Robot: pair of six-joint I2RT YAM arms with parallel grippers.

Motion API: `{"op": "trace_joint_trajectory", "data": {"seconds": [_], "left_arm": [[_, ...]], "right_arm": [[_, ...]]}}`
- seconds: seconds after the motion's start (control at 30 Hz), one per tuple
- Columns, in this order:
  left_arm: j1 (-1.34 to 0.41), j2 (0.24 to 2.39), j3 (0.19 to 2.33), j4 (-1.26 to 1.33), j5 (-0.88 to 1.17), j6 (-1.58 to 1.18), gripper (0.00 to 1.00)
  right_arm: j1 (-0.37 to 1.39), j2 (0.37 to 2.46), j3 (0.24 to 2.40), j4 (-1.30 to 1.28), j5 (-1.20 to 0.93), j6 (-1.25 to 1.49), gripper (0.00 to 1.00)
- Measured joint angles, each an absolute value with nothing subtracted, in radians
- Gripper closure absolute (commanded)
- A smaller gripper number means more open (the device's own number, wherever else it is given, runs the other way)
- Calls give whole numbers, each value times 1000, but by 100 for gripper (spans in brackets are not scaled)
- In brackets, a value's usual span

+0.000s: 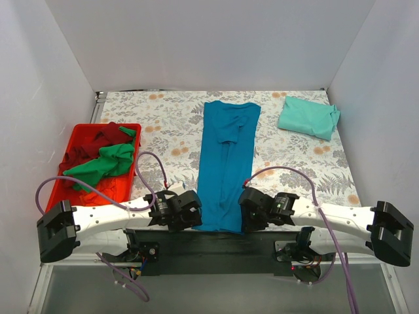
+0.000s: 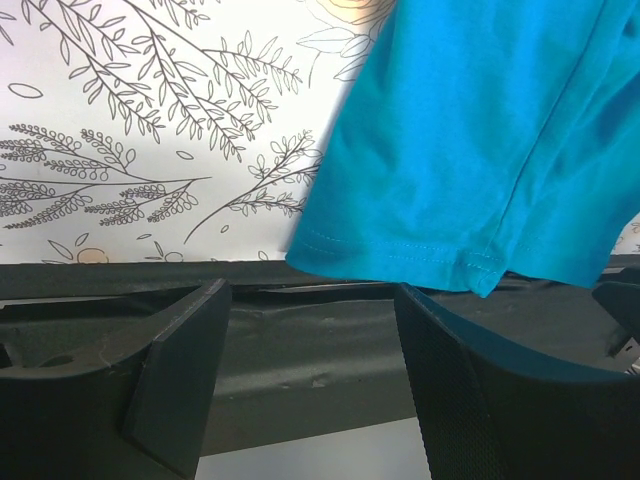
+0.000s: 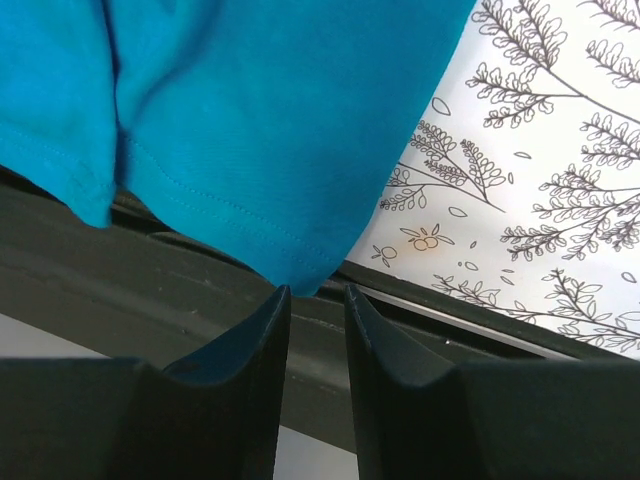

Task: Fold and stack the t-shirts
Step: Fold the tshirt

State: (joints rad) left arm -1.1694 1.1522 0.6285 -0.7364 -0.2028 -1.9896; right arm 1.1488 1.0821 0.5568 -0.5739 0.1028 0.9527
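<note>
A deep blue t-shirt (image 1: 226, 163), folded into a long strip, lies down the middle of the flowered tablecloth, its hem at the near edge. My left gripper (image 1: 193, 212) sits at the hem's left corner and my right gripper (image 1: 249, 209) at its right corner. In the left wrist view the gripper (image 2: 310, 292) is open wide, with the blue hem (image 2: 400, 255) just beyond its tips. In the right wrist view the gripper (image 3: 315, 292) stands narrowly open, the shirt's corner (image 3: 300, 270) right at the tips but not between them. A folded pale mint t-shirt (image 1: 308, 116) lies at the back right.
A red tray (image 1: 91, 126) at the left holds a bright green t-shirt (image 1: 105, 163) and a dark red one (image 1: 105, 137), both crumpled. A black strip (image 1: 209, 245) runs along the table's near edge under both grippers. White walls close in the left, back and right.
</note>
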Motion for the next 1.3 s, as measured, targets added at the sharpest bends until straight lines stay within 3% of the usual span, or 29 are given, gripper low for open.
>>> {"op": "trace_joint_trajectory", "data": {"seconds": [0.77, 0.83, 0.97, 1.3], "left_arm": [[-1176, 1128, 576, -731, -201, -1990, 35], [-1176, 1127, 574, -731, -201, -1990, 35], [-1179, 1127, 573, -728, -201, -1990, 35], [-1190, 1177, 573, -695, -199, -1990, 35]], "right_arm": [[1192, 1134, 509, -495, 130, 1058, 63], [1193, 1134, 493, -495, 129, 1067, 66], [1194, 1127, 479, -496, 129, 1075, 82], [1195, 1066, 455, -491, 138, 1092, 99]]}}
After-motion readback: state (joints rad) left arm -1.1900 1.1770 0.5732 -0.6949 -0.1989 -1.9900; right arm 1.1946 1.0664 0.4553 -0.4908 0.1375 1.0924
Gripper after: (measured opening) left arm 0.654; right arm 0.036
